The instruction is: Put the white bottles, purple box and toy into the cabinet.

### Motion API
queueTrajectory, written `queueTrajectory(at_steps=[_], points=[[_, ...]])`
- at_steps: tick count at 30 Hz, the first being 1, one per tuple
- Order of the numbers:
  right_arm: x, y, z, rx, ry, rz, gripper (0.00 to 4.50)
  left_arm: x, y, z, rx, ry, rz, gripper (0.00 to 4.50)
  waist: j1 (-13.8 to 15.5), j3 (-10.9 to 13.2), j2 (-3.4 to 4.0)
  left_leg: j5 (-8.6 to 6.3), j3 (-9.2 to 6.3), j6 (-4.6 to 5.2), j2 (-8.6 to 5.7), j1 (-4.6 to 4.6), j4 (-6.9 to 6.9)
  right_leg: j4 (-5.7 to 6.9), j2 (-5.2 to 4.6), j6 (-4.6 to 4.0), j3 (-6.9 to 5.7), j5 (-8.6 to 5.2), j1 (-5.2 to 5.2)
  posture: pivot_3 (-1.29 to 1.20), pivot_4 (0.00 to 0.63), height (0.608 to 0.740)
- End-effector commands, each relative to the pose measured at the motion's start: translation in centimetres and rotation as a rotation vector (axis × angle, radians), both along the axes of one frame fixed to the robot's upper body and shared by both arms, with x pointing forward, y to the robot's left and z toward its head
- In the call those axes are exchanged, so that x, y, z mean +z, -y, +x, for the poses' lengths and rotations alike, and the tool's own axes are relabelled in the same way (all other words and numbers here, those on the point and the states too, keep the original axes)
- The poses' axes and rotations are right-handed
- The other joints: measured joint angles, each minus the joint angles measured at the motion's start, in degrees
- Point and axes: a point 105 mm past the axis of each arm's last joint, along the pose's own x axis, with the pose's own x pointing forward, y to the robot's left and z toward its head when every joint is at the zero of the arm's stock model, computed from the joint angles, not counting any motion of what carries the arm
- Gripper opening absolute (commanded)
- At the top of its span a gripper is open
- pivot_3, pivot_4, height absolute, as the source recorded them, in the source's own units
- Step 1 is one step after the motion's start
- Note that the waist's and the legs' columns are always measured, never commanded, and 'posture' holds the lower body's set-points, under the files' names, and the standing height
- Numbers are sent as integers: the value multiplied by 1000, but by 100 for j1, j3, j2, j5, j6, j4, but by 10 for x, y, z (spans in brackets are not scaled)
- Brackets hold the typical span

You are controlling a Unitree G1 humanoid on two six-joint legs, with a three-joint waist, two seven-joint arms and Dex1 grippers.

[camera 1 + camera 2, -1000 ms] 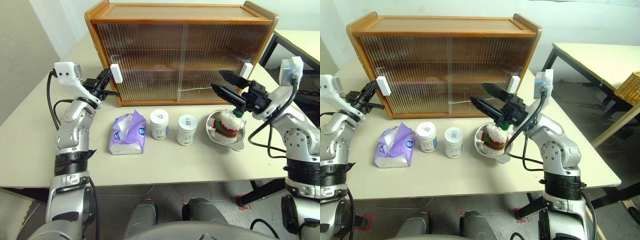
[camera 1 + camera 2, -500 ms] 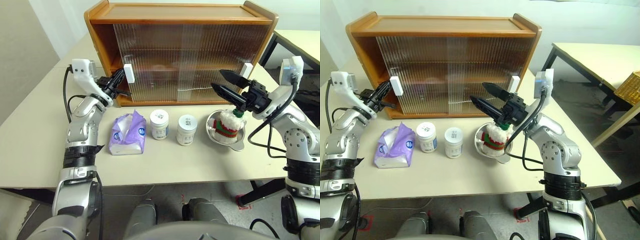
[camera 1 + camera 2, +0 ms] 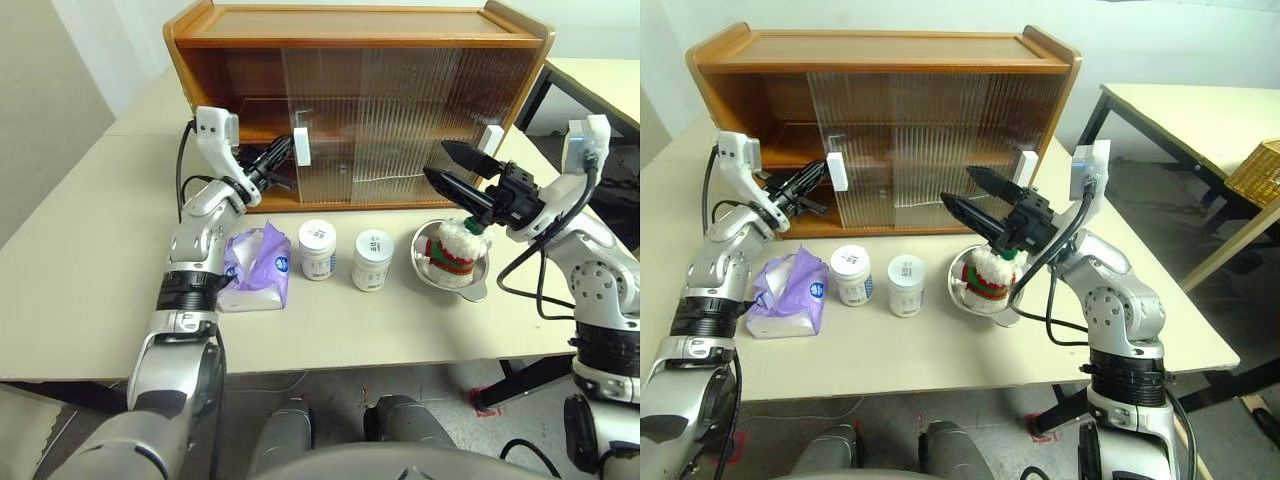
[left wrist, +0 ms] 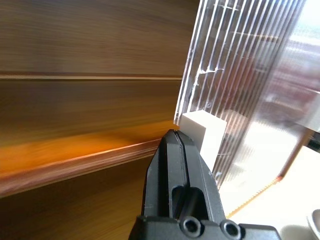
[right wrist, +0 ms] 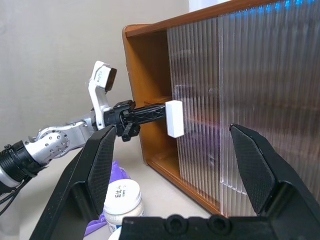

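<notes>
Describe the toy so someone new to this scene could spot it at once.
On the table in front of the wooden cabinet, look right of the two white bottles. The toy sits in a shiny metal bowl: fluffy white plush with a red-green band.

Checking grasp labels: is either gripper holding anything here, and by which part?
Nothing is held. The left gripper, shut, presses against the white handle of the cabinet's left sliding door. The right gripper hangs open above the toy.
</notes>
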Motion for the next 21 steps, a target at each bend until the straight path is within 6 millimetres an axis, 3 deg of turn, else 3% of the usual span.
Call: queueTrajectory(at_steps=[1,15,21], points=[[1,2,-3,-12,3,3,4500,-2,20,3,-72,-4,25,20,-10,0,0,-3,-6,5,0,-4,6,0,-1,4,0,-1,0,-197,23,740],[2,6,-5,-36,2,-4,4500,-5,53,6,-186,-12,31,20,-163,-1,3,-31,-15,58,-1,-60,38,-69,-2,78,10,28,-6,-220,14,740],[2,4,-4,-26,0,-8,4500,-4,42,9,-131,3,17,20,-165,-1,3,-38,-20,70,0,-74,68,-73,-6,96,15,37,-5,-206,14,740]])
